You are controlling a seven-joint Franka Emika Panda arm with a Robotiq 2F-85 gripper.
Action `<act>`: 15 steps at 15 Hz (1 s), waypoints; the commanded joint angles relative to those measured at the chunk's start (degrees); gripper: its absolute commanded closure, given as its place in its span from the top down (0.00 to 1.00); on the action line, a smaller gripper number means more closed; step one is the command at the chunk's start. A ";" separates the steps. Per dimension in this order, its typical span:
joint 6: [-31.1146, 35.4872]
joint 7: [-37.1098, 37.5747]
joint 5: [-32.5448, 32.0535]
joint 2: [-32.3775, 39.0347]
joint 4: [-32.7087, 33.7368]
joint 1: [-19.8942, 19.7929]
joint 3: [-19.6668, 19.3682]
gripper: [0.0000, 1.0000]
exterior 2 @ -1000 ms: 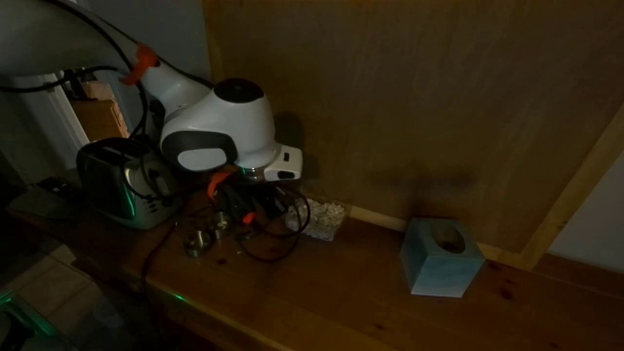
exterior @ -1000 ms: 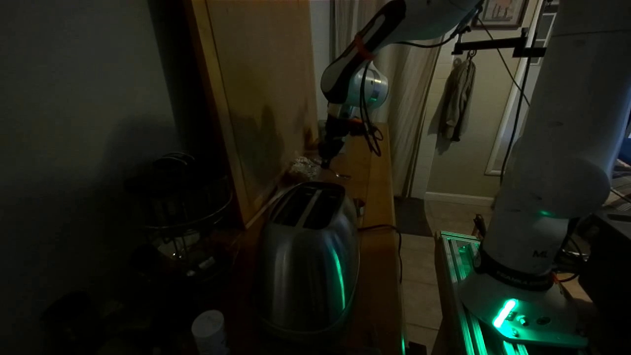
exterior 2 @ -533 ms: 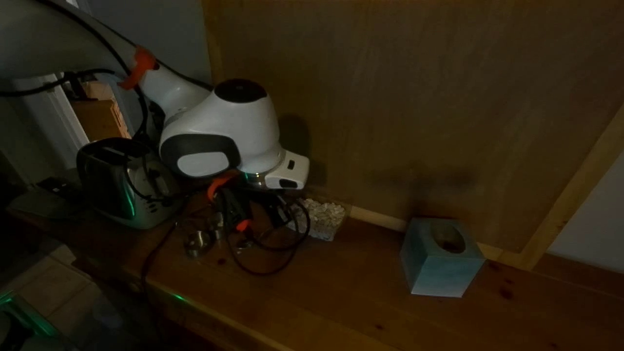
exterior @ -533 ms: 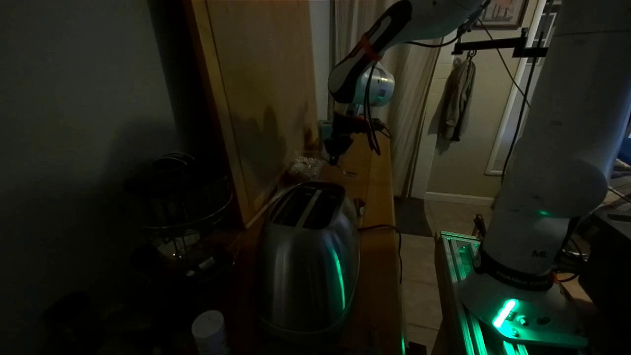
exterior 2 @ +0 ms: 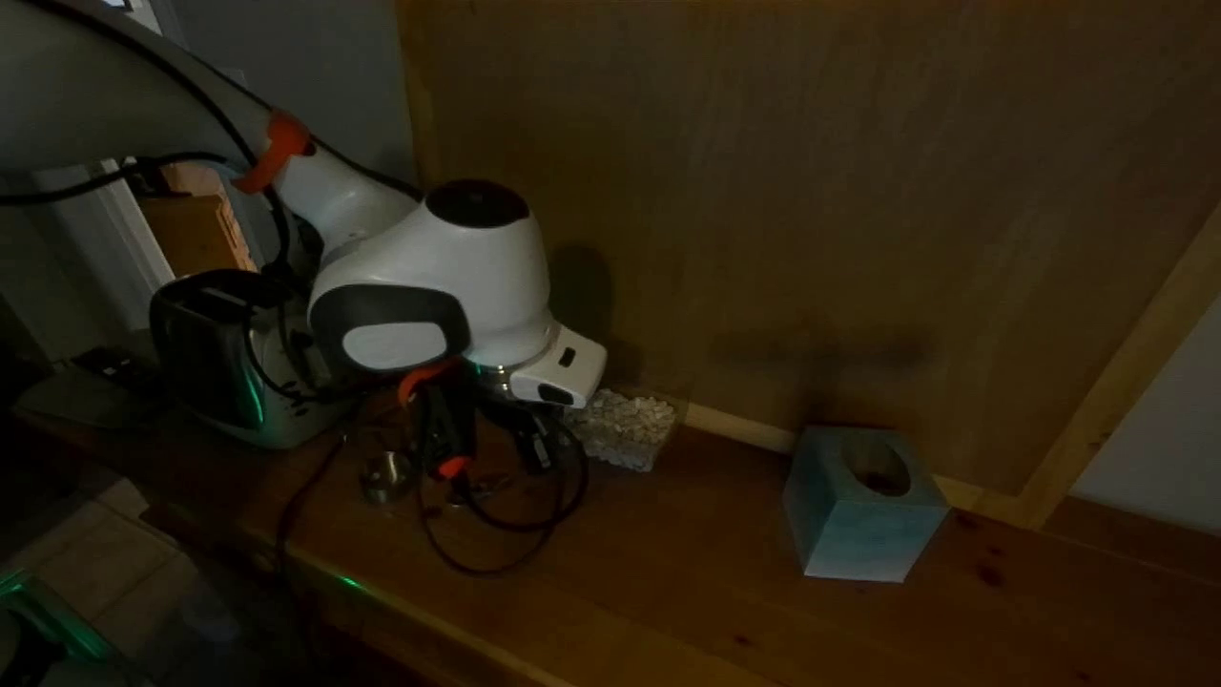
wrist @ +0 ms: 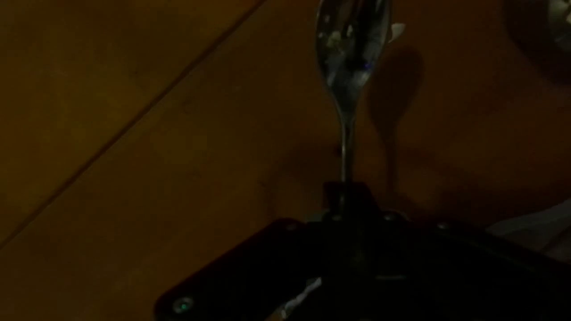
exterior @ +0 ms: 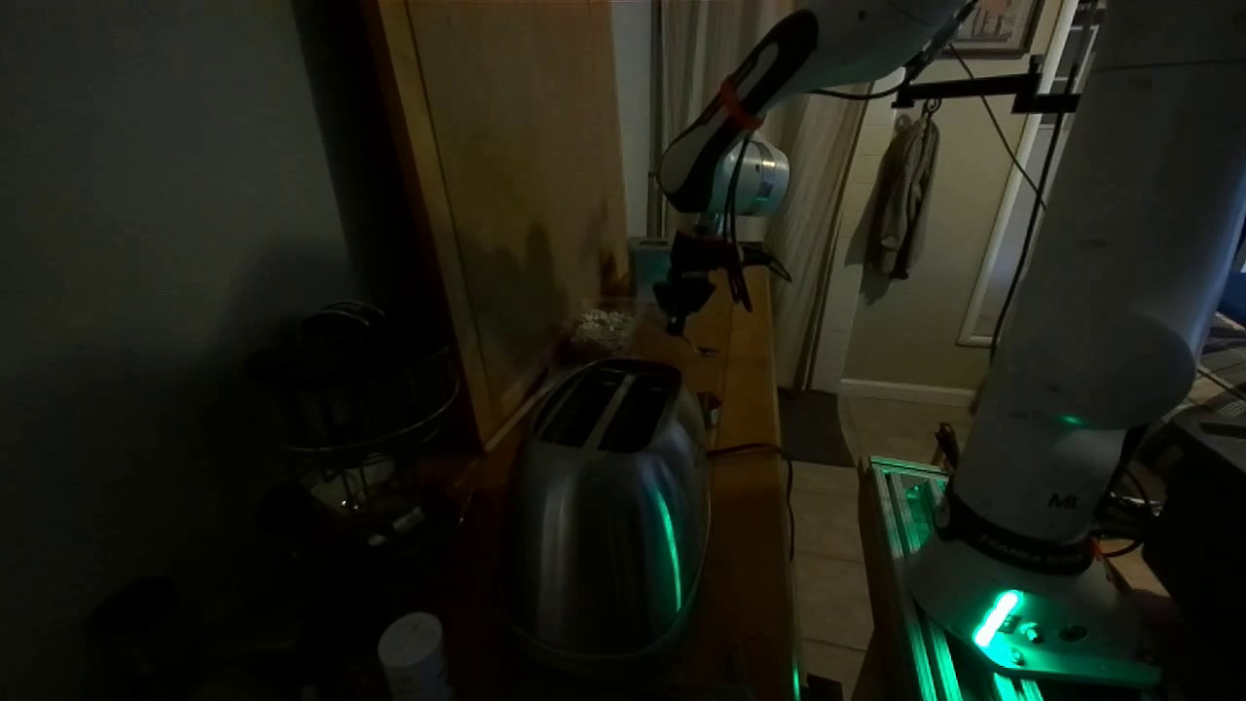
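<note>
My gripper [wrist: 347, 196] is shut on the thin handle of a metal spoon [wrist: 350, 62] in the wrist view. The spoon's bowl points away from the gripper, and small pale bits show in it. Its shadow lies apart from it on the wooden counter [wrist: 156, 187]. A small white flake [wrist: 396, 32] shows beside the spoon. The gripper [exterior: 676, 326] and spoon [exterior: 706, 350] also show in an exterior view, low over the counter. A metal cup [exterior 2: 386, 477] stands near the gripper. A clear container of white pieces [exterior 2: 625, 429] stands behind, by the wooden panel.
A steel toaster [exterior: 613, 526] stands on the counter, its cord [exterior: 759, 448] running over the front edge. A blue tissue box [exterior 2: 863, 506] stands along the panel [exterior 2: 811, 239]. Cables [exterior 2: 515, 525] hang from the wrist near the counter. A white cylinder [exterior: 414, 652] stands beside the toaster.
The arm has moved towards the counter's front edge, away from the container, and lower, with the spoon held. A second metal cup seen earlier is now hidden behind the gripper.
</note>
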 commanded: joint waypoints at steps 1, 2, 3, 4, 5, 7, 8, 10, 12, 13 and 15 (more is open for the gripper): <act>-1.40 4.22 -1.78 1.43 -0.36 0.11 0.35 0.02; -1.40 4.82 -1.67 2.05 -0.31 0.18 0.46 0.02; -1.03 5.40 -1.62 2.79 -0.43 0.22 0.54 0.02; -1.21 5.97 -1.44 3.47 -0.18 0.25 0.67 0.02; -0.96 6.21 -1.11 4.24 -0.17 0.21 0.75 0.02; -1.09 6.68 -0.25 5.52 0.32 0.14 1.03 0.02; -1.12 6.86 -0.05 5.88 0.23 0.10 1.16 0.02; -1.44 6.97 0.29 6.51 0.57 0.02 1.39 0.02; -2.01 6.71 0.42 6.60 0.76 -0.12 1.51 0.34; -1.81 6.97 0.25 6.52 0.87 -0.09 1.51 0.35; -1.72 7.49 -0.41 5.90 0.56 0.09 1.50 0.47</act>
